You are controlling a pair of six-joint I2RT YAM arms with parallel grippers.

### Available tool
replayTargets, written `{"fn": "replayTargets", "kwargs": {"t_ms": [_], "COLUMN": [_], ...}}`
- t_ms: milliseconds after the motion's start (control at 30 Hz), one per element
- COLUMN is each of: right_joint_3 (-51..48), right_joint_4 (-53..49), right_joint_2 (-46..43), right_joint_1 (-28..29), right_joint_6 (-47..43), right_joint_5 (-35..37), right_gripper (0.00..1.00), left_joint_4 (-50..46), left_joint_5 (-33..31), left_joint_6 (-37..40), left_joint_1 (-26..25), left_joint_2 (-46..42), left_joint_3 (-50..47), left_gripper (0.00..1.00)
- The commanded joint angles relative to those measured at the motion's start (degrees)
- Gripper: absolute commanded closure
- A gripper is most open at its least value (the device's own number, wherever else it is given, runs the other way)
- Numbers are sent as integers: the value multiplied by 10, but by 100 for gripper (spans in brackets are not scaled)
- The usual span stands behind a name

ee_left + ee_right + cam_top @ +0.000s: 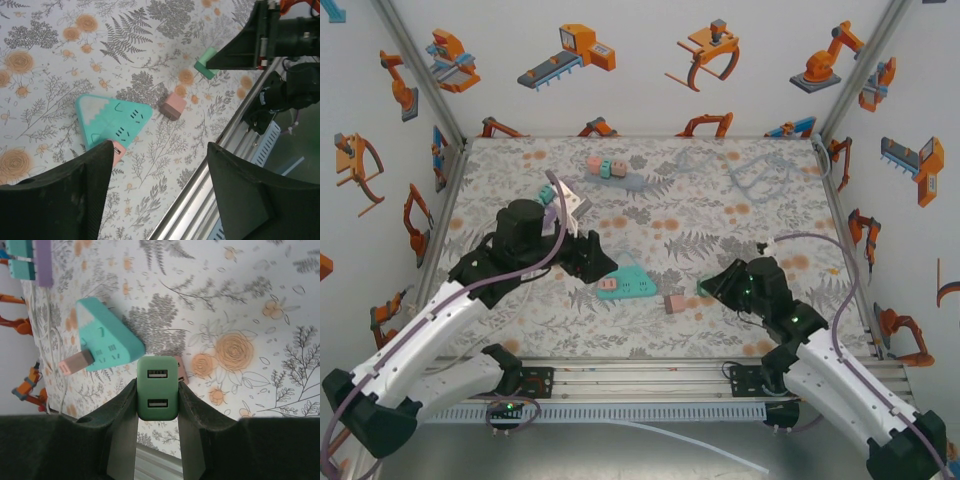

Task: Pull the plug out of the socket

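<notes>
Step in hand: judged to be clearing the green plug (204, 66) away from the socket (115, 117), with one plug left to pull.
Procedure: carry the green plug clear along the near edge of the desk (520, 322) and keep it level. Do not sweep it across the socket or the loose pink plug (173, 106).
Next pull: grip the seated pink plug (75, 362) on its flat sides and draw it straight out along its pins. Twisting it is likely to drag the light socket with it.
Hold-down: the socket probably needs bracing on its top face during that pull.
Right gripper (157, 386): clamped on the green plug, one finger on each long side, USB face toward the wrist camera. It is near the near edge, right of centre.
Green plug to socket: apart, with bare desk between them.
Loose pink plug: on the desk between the socket and the right gripper, touching neither.
Left gripper (160, 150): fingers apart, holding nothing, high above the desk by the far left side of the socket.
Seated pink plug to left gripper: well below the fingertips; not touching.
Socket: flat on the desk, near the near edge, about mid-width.
Far strip (605, 168): near the far edge, carrying small blocks, well apart from both grippers.
</notes>
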Motion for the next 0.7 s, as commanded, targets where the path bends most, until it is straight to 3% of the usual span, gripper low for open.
{"fn": "replayTargets", "kwargs": {"t_ms": [0, 167, 333, 667], "right_joint_3": [-53, -99, -124, -125], "right_joint_4": [109, 177, 232, 172], "right_joint_2": [2, 48, 85, 101], "right_joint_1": [-11, -12, -12, -12], "right_joint_6": [92, 119, 120, 116], "right_joint_5": [-31, -22, -22, -19], "right_gripper": [100, 100, 100, 67], "left_joint_4": [-48, -89, -82, -68], "left_joint_5": [24, -4, -17, -18], "left_joint_6": [25, 29, 30, 30], "left_joint_1": [-4, -5, -6, -6], "left_joint_2": [-23, -29, -22, -6], "left_joint_3": [-19, -27, -36, -44], "left_gripper": [18, 1, 3, 3]}}
